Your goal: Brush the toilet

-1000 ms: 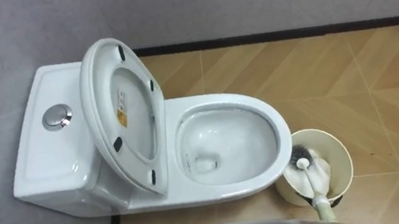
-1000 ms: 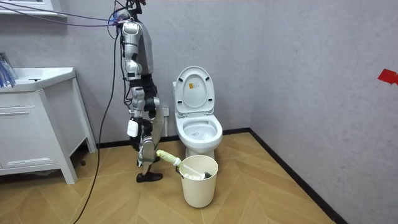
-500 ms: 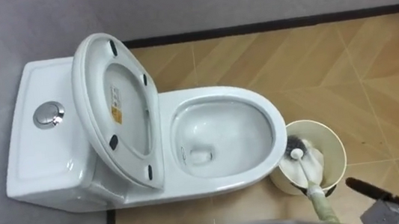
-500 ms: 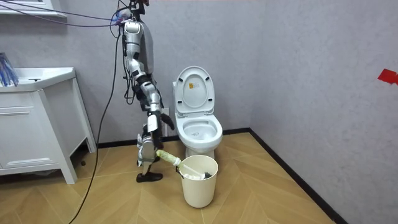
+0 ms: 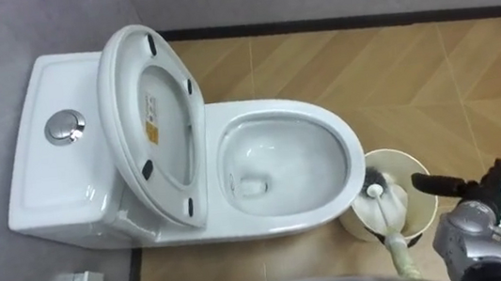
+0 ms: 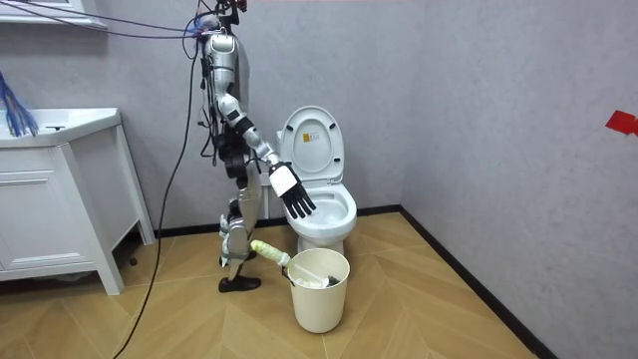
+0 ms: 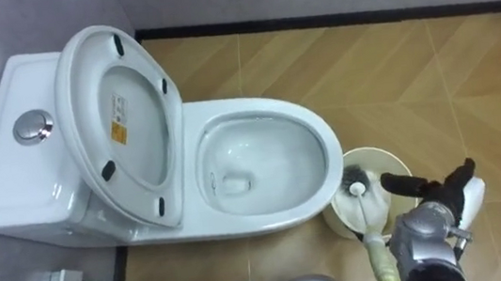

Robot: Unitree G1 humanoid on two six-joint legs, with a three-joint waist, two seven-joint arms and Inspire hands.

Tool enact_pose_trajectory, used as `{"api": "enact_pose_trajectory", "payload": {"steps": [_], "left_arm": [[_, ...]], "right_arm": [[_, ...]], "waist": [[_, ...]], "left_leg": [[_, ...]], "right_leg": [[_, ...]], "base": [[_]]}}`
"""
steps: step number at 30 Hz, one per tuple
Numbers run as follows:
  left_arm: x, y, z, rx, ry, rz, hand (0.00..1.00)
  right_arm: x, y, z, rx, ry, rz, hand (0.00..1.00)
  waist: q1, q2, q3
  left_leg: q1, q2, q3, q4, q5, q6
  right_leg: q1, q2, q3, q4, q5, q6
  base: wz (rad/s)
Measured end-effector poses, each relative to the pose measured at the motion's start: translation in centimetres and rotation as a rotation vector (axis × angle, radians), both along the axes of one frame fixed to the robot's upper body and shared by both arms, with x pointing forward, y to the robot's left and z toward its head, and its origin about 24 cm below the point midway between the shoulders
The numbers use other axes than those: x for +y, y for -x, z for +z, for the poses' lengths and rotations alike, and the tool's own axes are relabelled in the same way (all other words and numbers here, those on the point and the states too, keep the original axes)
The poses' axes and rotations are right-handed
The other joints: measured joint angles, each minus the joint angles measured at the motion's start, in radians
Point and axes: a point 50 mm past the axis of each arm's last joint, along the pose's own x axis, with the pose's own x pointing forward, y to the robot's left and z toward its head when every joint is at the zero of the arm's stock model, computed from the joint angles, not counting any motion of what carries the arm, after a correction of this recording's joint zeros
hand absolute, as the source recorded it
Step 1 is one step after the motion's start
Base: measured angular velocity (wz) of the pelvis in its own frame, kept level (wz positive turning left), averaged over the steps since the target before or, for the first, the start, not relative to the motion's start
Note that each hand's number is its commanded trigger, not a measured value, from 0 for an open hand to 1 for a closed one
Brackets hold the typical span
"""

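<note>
Right hand [image 5: 472, 217] risen, fingers spread, empty | round cream bucket [image 5: 390, 151] | glossy oval toilet [image 5: 266, 112]

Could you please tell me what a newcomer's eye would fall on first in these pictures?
The white toilet against the grey wall, its seat raised and bowl open, draws the eye first. Next comes the robot's right hand, fingers spread, poised by the cream bucket that holds the toilet brush, on the wooden floor just right of the bowl.
</note>
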Motion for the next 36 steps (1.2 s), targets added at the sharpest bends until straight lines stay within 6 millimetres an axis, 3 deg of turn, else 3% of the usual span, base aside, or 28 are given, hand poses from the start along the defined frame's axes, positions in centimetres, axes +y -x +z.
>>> {"api": "enact_pose_trajectory", "payload": {"steps": [6,14,19,24,29,36], "left_arm": [[-0.2,-1.7,0.1,-0.049,0.011,-0.019,0.0],[0.4,-4.4,0.7,-0.115,-0.002,-0.059,0.0],[0.1,-7.2,1.2,-0.186,-0.006,-0.102,0.0],[-0.4,-9.2,1.7,-0.258,-0.024,-0.101,0.0],[-1.0,-11.4,2.2,-0.346,-0.021,-0.058,0.0],[-2.2,-15.1,3.7,-0.493,-0.057,-0.085,0.0]], "right_arm": [[-0.8,1.2,-1.3,0.135,-0.006,0.046,0.0],[-1.9,1.8,-1.8,0.208,-0.041,-0.018,0.0],[-1.6,0.6,-1.8,0.218,-0.084,-0.014,0.0],[-1.6,0.4,-1.9,0.254,-0.097,0.042,0.0],[-1.3,0.6,-2.1,0.29,-0.111,0.088,0.0],[-1.0,-1.2,-1.6,0.244,-0.144,0.113,0.0]], "waist": [[0.021,0.019,0.0009],[0.047,0.025,0.0049],[0.05,0.04,0.0174],[0.051,0.039,0.0201],[0.055,0.038,0.0235],[0.071,0.035,0.0337]], "left_leg": [[-0.106,0.002,-0.006,0.04,-0.005,0.008],[-0.24,-0.001,-0.024,0.115,-0.01,0.018],[-0.361,-0.003,-0.033,0.173,-0.01,0.025],[-0.443,-0.015,-0.039,0.178,0.004,0.044],[-0.531,-0.017,-0.039,0.225,0.006,0.045],[-0.675,-0.021,-0.045,0.317,0.001,0.052]], "right_leg": [[-0.084,-0.004,-0.019,0.011,0.019,0.005],[-0.203,-0.014,-0.029,0.061,0.023,0.011],[-0.319,-0.024,-0.035,0.13,0.024,0.012],[-0.422,-0.043,-0.044,0.186,0.018,0.012],[-0.504,-0.052,-0.044,0.224,0.017,0.013],[-0.646,-0.068,-0.046,0.319,0.001,0.009]], "base": [[0.11],[0.06],[0.07],[0.06],[0.01],[0.06]]}}
